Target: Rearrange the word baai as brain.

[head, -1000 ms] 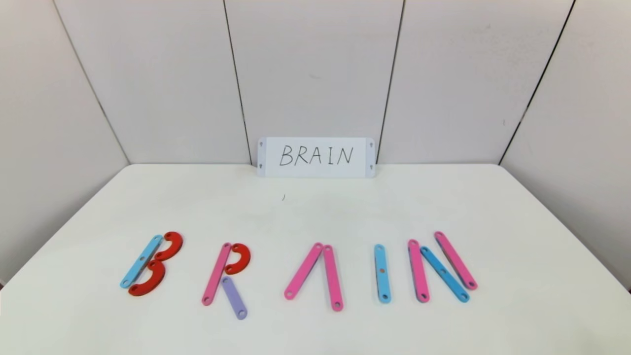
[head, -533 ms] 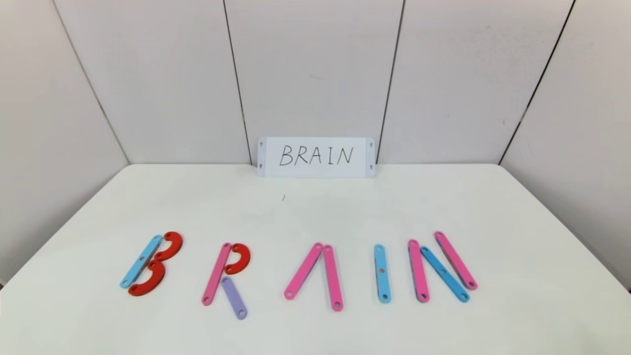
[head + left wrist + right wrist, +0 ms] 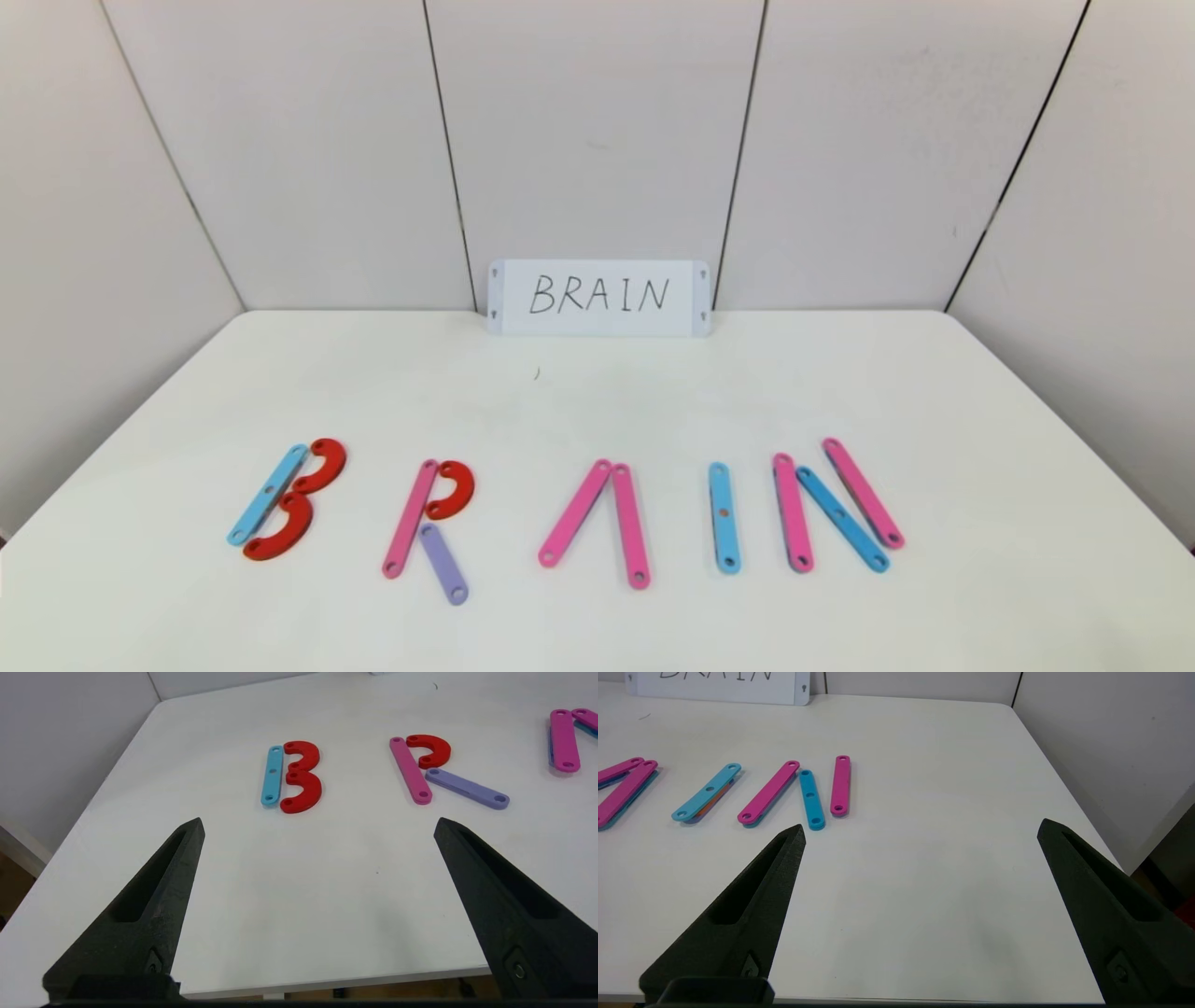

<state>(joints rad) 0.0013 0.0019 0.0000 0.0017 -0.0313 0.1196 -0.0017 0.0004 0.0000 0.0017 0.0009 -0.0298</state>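
- The word (image 3: pixel 560 513) lies flat on the desk (image 3: pixel 597 401), in front of the white card (image 3: pixel 597 297).
- Left claw (image 3: pixel 317 826) spread, empty, near the B.
- Right claw (image 3: pixel 920 828) spread, empty, near the N.

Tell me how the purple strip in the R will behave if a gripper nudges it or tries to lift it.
The purple strip looks like a flat, rigid plastic bar, so it probably slides and pivots rather than bends or rolls. It lies flush on the smooth white table, so getting fingers under its thin edge may be hard. Its top end sits at the pink strip, which a push could disturb.
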